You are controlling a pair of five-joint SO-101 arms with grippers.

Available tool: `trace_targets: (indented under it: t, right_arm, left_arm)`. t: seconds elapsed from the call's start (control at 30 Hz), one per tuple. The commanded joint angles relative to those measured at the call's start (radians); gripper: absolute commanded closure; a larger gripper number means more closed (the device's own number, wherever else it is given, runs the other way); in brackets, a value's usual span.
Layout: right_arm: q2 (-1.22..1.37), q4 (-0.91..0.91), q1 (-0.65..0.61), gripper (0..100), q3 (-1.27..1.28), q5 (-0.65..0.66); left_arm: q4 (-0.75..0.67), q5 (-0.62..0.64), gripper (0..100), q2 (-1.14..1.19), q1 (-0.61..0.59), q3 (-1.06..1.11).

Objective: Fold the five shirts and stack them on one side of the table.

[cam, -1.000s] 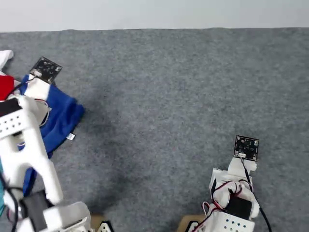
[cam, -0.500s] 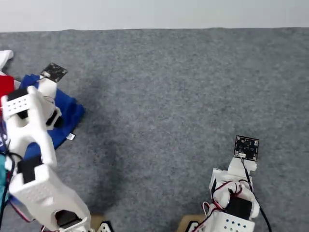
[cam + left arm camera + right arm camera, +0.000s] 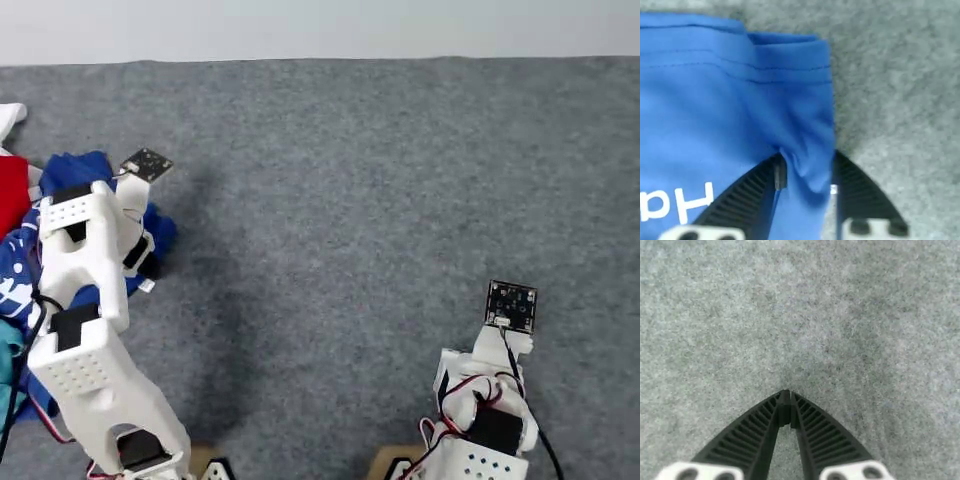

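Note:
A blue shirt with white print lies bunched at the table's left edge. My left gripper is closing on a fold of its hem, the cloth between the black fingers. In the high view the left arm stands over the shirt pile. A red shirt lies just left of the blue one. My right gripper is shut with nothing in it, low over the grey mat near the front right, where its arm rests.
The grey mat covers the table, bare through the middle and right. A white garment and a teal one show at the left edge. A pale wall runs along the back.
The left arm has come down and to the right over the blue shirt, and the shirt's flat right edge has bunched up under it. The right arm has kept still.

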Motion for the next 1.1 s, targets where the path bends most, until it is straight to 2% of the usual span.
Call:
trace_targets:
  t: [0.0, 0.1, 0.3, 0.6, 0.83, 1.07]
  right_arm:
    - [-0.013, 0.005, 0.010, 99.0, 0.015, 0.005]
    - [-0.013, 0.005, 0.010, 99.0, 0.015, 0.005]
    - [-0.013, 0.005, 0.010, 99.0, 0.015, 0.005]
    - [-0.013, 0.005, 0.010, 99.0, 0.015, 0.005]
    - [-0.013, 0.005, 0.010, 99.0, 0.015, 0.005]
    - [-0.013, 0.005, 0.010, 99.0, 0.015, 0.005]
  left_arm:
    - [-0.014, 0.011, 99, -0.006, 0.020, -0.042]
    - [0.044, 0.011, 100, -0.008, 0.055, -0.070]
    - [0.261, 0.020, 100, -0.008, 0.137, -0.234]
    - [0.531, 0.229, 100, -0.008, 0.290, -0.619]
    - [0.537, 0.423, 100, -0.066, 0.433, -0.802]
    - [0.534, 0.440, 100, -0.184, 0.598, -0.886]
